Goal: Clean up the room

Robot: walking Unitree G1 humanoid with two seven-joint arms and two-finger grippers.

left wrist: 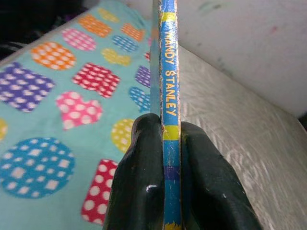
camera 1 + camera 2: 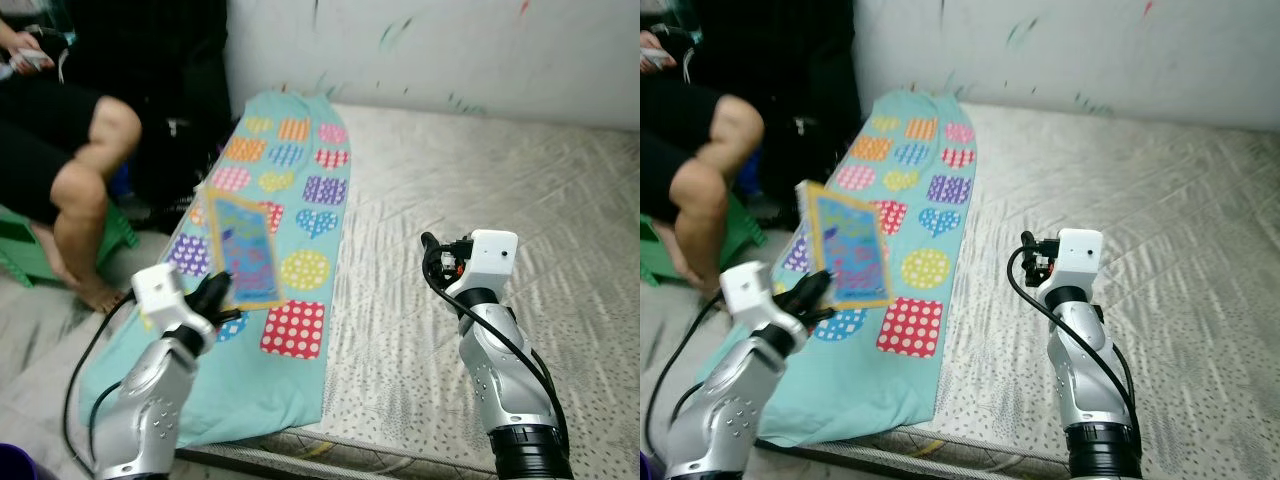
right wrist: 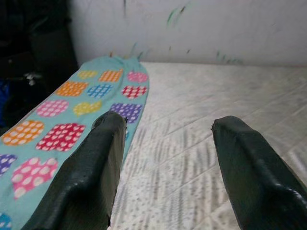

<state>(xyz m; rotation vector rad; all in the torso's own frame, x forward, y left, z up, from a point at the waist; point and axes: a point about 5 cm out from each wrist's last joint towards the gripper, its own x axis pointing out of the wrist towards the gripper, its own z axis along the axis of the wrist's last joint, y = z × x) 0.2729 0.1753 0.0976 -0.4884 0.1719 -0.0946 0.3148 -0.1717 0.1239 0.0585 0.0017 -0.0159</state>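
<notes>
A thin blue picture book (image 2: 243,250) with a yellow border is held above a teal blanket (image 2: 290,170) dotted with coloured hearts and squares. My left gripper (image 2: 218,292) is shut on the book's lower edge; in the left wrist view its fingers (image 1: 144,182) pinch the blue spine (image 1: 169,96). My right gripper (image 3: 165,158) is open over the pale mattress (image 2: 500,200), nothing between its fingers (image 3: 86,177). The right arm (image 2: 490,330) stands to the right of the blanket.
A person's bare leg (image 2: 85,190) is at the left, seated on a green stool (image 2: 30,250). A marked white wall (image 2: 450,50) runs behind the mattress. Dark items (image 2: 170,90) fill the corner. The mattress front edge (image 2: 300,455) lies near me.
</notes>
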